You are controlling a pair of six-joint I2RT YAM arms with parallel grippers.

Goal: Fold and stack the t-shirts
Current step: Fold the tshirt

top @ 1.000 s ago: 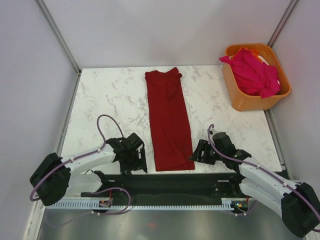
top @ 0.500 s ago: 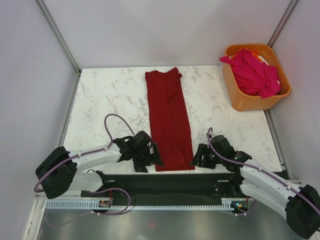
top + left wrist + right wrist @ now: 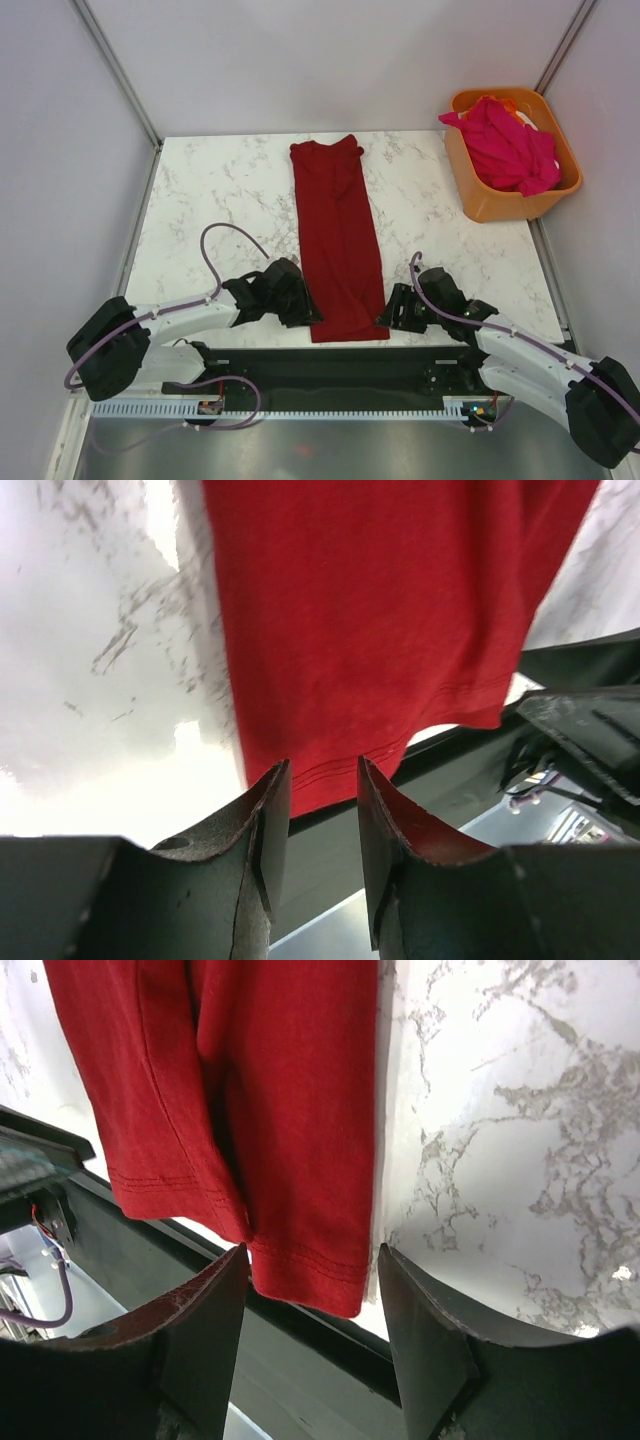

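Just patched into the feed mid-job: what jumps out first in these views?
A dark red t-shirt, folded into a long narrow strip, runs down the middle of the marble table, its hem at the near edge. The left claw and right claw flank that hem at its two corners, the hem between each one's fingers in the wrist views. At the far right, an orange tub holds a heaped magenta t-shirt.

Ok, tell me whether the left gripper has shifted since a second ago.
Yes. The left gripper has moved rightward across the table, from clear of the red t-shirt to its near left corner.
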